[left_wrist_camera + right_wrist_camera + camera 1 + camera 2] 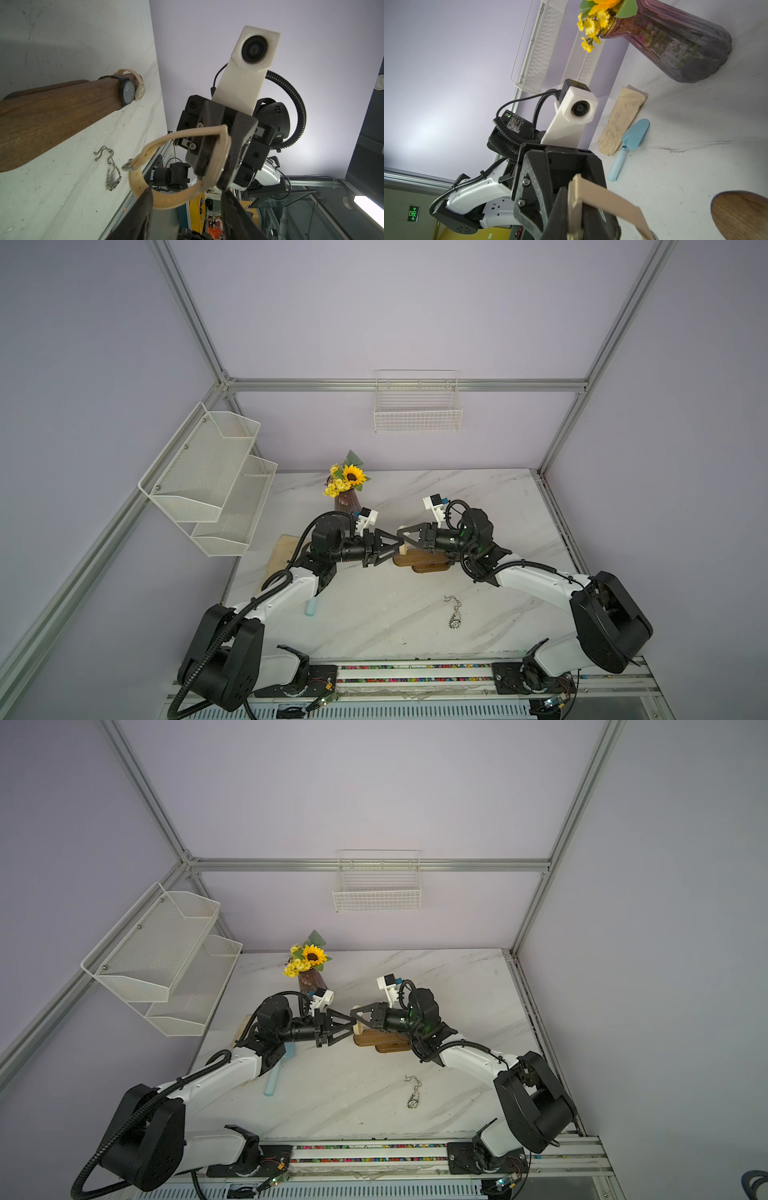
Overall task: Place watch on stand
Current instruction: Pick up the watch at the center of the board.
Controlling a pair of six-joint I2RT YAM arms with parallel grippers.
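**Left claw** [187, 189]: the fingers stand apart, and one finger [145, 207] crosses the lower strap of the watch [172, 202]. Whether it bears on the strap cannot be told. If it is hooked in the loop and spreads wider, the strap may strain or spring off.

**Watch:** beige, its strap closed in a loop. It hangs in the air between both claws, just off the near rounded end of the stand [52, 116], and is not on the bar.

**Right claw** [575, 212]: pinches the watch at its case end. This narrow hold probably allows the watch to pivot or drop to the counter [62, 197].

**Stand:** the bar looks thick against the loop. An off-centre approach may snag the end and shove the stand. A black watch [126, 91] and a pale watch [140, 91] sit at the far end, well clear of the claws.
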